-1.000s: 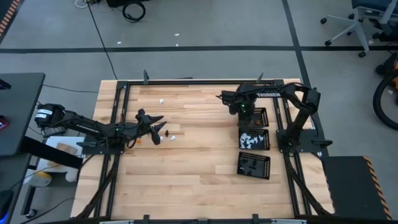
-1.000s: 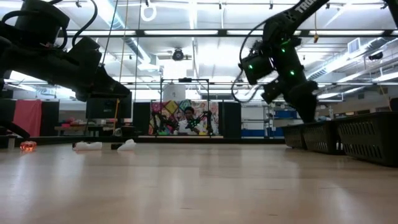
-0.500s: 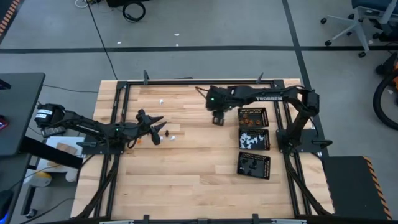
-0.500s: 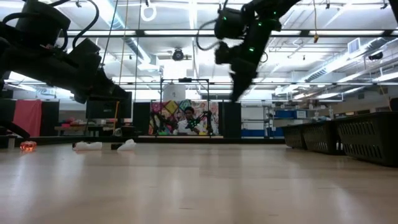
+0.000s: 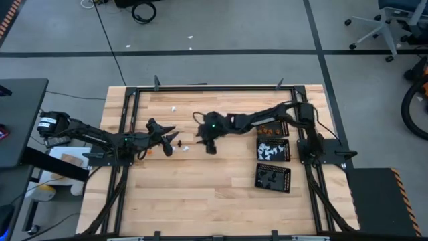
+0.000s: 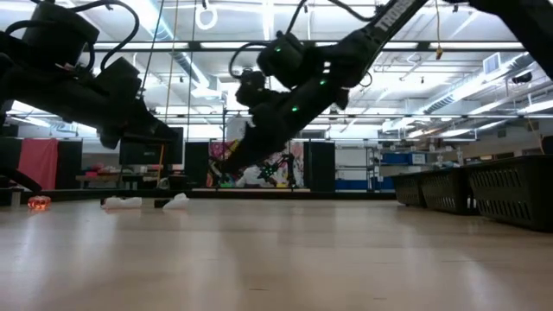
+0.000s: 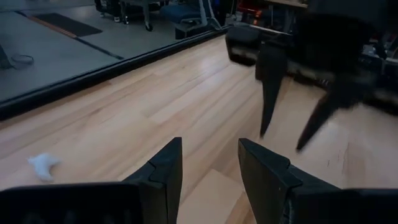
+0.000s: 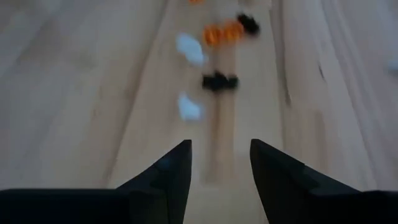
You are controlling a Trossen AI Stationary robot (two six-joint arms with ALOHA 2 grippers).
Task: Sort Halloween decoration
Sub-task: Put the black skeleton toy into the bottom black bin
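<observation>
Since the earlier frames we see the right gripper (image 5: 208, 143) has swung away from the black trays (image 5: 273, 147) at the table's right side and out across to mid-table; the left gripper (image 5: 167, 136) has not moved. Right gripper fingers (image 8: 168, 171) are spread with nothing between them, hanging above the wood. Just ahead of those fingertips in the right wrist view lies the Halloween decoration (image 8: 213, 53): a loose cluster of tiny pieces, two white ones (image 8: 189, 107), a black one (image 8: 219, 81), an orange one (image 8: 224, 32) with another black piece touching it, all blurred. From above, the same cluster (image 5: 181, 144) sits between the two grippers, just beside the left gripper's tips and just left of the right one. Left gripper fingers (image 7: 165, 169) are also parted, holding nothing, low over the table; its wrist view shows the right gripper's two dark fingers (image 7: 268, 93) ahead and one white piece (image 7: 43, 165) off to the side. A lone white piece (image 5: 174, 108) lies farther back from both grippers. Low view shows an orange piece (image 6: 38, 203) and white pieces (image 6: 176, 201) on the wood. Surface is a pale wooden table (image 5: 200, 194) in a black frame; trays hold sorted orange, white, black pieces. Beyond it is a lit workshop room with grey floor and an office chair (image 5: 381, 23).
</observation>
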